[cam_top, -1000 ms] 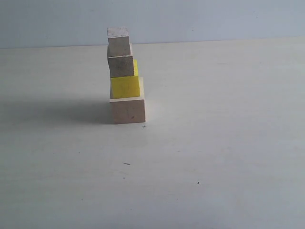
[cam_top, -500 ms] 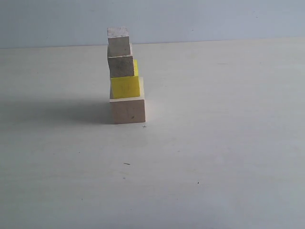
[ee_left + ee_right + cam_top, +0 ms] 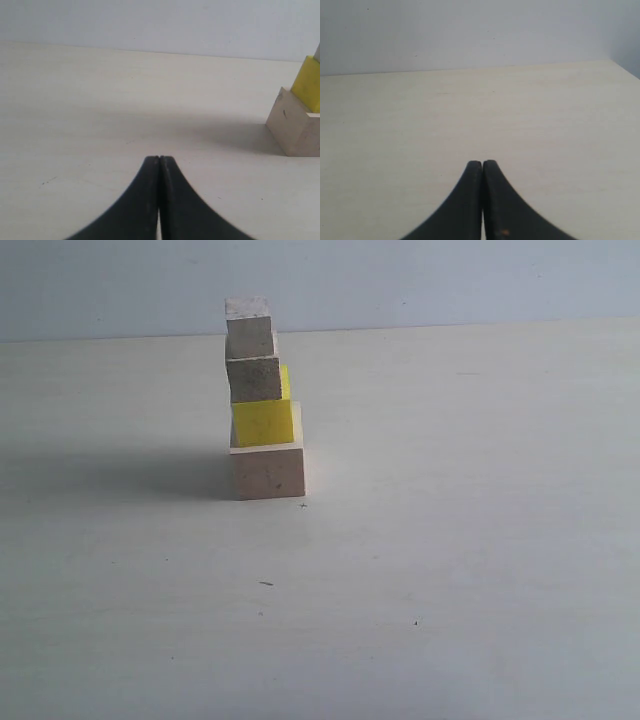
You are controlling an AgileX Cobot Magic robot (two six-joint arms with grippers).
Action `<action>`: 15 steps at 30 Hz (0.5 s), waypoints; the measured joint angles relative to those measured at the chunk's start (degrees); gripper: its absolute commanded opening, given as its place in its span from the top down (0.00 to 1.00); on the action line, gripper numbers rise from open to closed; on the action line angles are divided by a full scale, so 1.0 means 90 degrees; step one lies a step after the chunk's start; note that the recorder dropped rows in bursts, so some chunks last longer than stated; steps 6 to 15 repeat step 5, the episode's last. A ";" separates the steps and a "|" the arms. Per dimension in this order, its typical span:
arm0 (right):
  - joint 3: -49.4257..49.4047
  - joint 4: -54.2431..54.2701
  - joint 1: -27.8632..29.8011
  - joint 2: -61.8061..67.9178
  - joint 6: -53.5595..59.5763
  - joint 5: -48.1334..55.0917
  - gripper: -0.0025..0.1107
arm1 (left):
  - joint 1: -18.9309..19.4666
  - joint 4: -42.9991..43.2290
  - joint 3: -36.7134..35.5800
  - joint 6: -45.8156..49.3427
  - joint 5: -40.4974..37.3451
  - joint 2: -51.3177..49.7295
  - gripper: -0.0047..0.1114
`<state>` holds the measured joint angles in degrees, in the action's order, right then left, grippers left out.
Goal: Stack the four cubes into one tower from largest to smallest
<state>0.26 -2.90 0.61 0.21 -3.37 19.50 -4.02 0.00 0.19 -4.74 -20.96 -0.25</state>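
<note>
As the tower [image 3: 258, 400] stands whole near the table's [image 3: 450, 540] far edge, left of middle, with big pale cube [image 3: 268, 472], yellow cube [image 3: 263, 423], small cube [image 3: 254, 379] and smallest cube [image 3: 249, 332], I judge my left claw [image 3: 159, 161] the nearer. Both it and the right claw [image 3: 482, 164] are pressed together, empty.

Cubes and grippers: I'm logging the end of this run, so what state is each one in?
large cube: at the bottom, upright, carrying the rest.
yellow cube: stacked on the large cube.
small cube: stacked on the yellow cube.
smallest cube: on top, nothing on it.
left gripper: shut, empty.
right gripper: shut, empty.
</note>
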 measured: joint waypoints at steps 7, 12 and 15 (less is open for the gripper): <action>0.0000 0.0000 0.0000 0.0000 0.0000 0.0000 0.98 | 0.0000 0.0000 0.0000 0.0000 0.0000 0.0000 0.96; 0.0000 0.0000 0.0000 0.0000 0.0000 0.0000 0.98 | 0.0000 0.0000 0.0000 0.0000 0.0000 0.0000 0.96; 0.0000 0.0000 0.0000 0.0000 0.0000 0.0000 0.98 | 0.0000 0.0000 0.0000 0.0000 0.0000 0.0000 0.96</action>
